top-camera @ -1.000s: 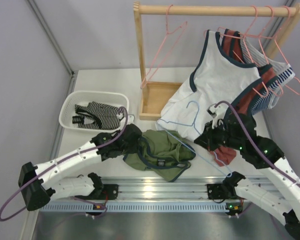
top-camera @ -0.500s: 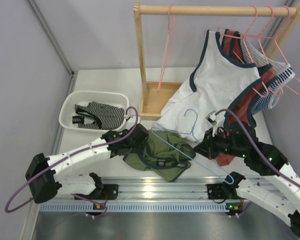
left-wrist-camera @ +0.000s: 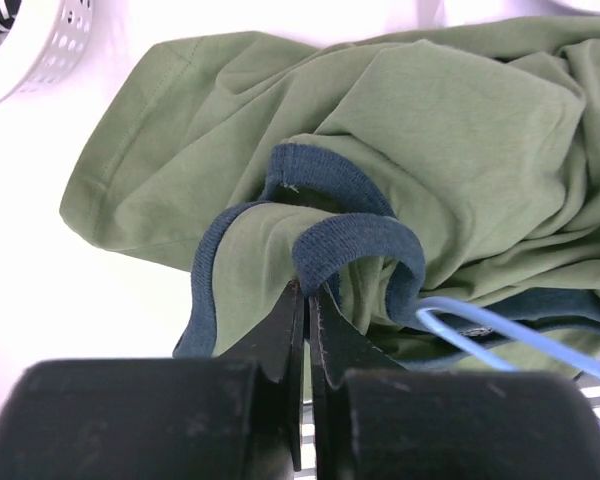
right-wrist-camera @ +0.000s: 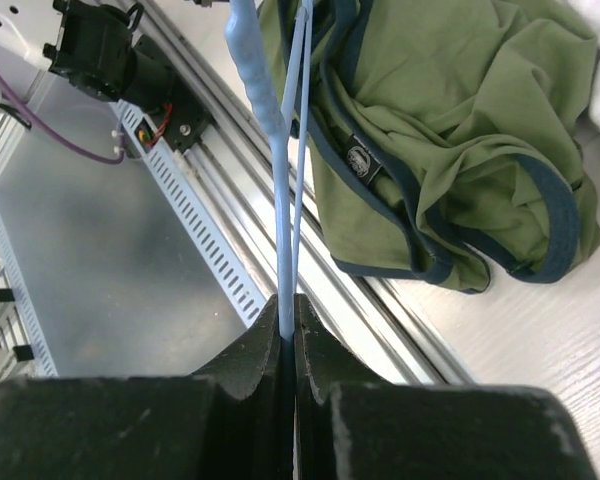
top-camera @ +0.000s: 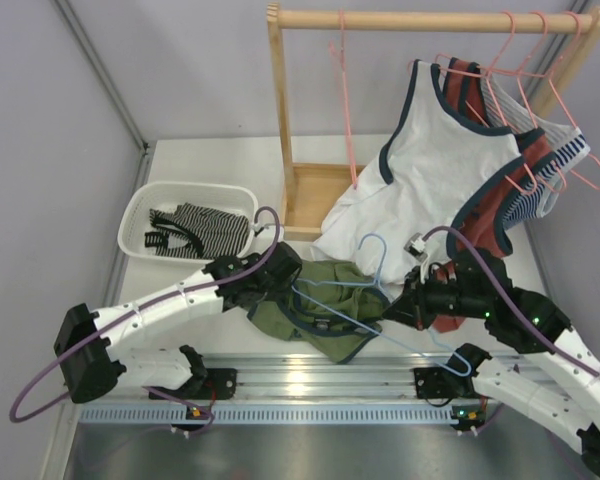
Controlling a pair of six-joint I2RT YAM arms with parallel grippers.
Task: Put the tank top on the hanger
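Observation:
The olive-green tank top (top-camera: pixel 330 300) lies crumpled on the table between the arms. My left gripper (top-camera: pixel 280 272) is shut on its navy trim; the left wrist view shows the pinch point (left-wrist-camera: pixel 308 290), with the green cloth (left-wrist-camera: pixel 450 130) spread beyond it. My right gripper (top-camera: pixel 408 305) is shut on the light-blue wire hanger (top-camera: pixel 374 238) and holds it tilted over the top, hook pointing away. In the right wrist view the hanger wires (right-wrist-camera: pixel 270 120) run from the closed gripper (right-wrist-camera: pixel 288 300) out past the tank top (right-wrist-camera: pixel 450 110). A loop of the hanger (left-wrist-camera: pixel 500 335) shows beside the held trim.
A white basket (top-camera: pixel 145 215) holding a striped garment (top-camera: pixel 195 232) stands at the left. A wooden rack (top-camera: pixel 280 120) at the back carries pink hangers (top-camera: pixel 342 100) and a white navy-trimmed top (top-camera: pixel 435 150). A metal rail (top-camera: pixel 310 375) runs along the near edge.
My right gripper has carried the blue hanger toward the near edge, over the tank top. My left gripper has closed on the trim. The lone pink hanger on the rack swings.

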